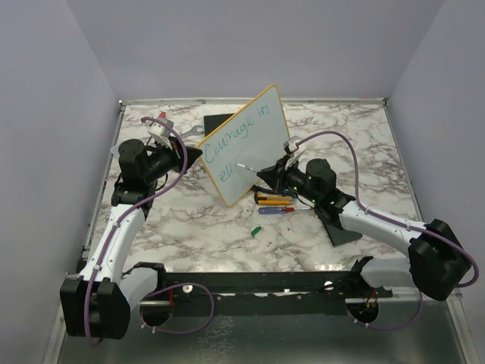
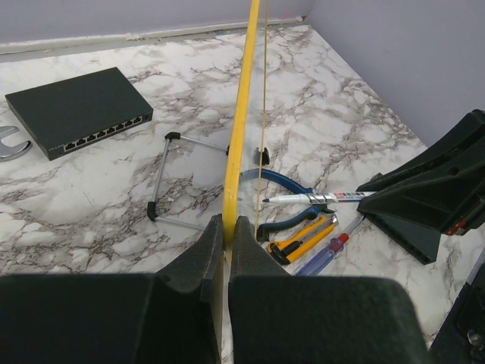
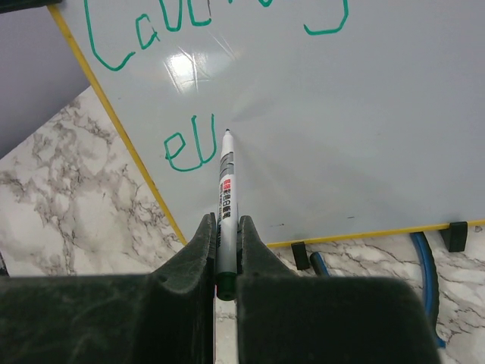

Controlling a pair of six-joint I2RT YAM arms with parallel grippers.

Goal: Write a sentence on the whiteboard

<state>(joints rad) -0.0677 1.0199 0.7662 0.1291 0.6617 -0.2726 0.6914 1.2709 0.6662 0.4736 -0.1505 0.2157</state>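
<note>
The left hand (image 2: 227, 230) is clamped on the yellow edge of the whiteboard (image 1: 254, 144), which stands tilted in the middle of the desk (image 1: 189, 220), presumably to steady it against the pen's push. The right hand (image 3: 227, 227) is clamped on a marker (image 3: 226, 178), tip at the whiteboard just right of the last stroke (a writing hold, I judge). The sentence (image 1: 233, 140) runs in teal cursive, "Courage in" above and only "ev" below.

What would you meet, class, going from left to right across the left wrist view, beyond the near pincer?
First the black network switch → whiteboard, seen edge-on → marker → right pincer gripping that marker.
</note>
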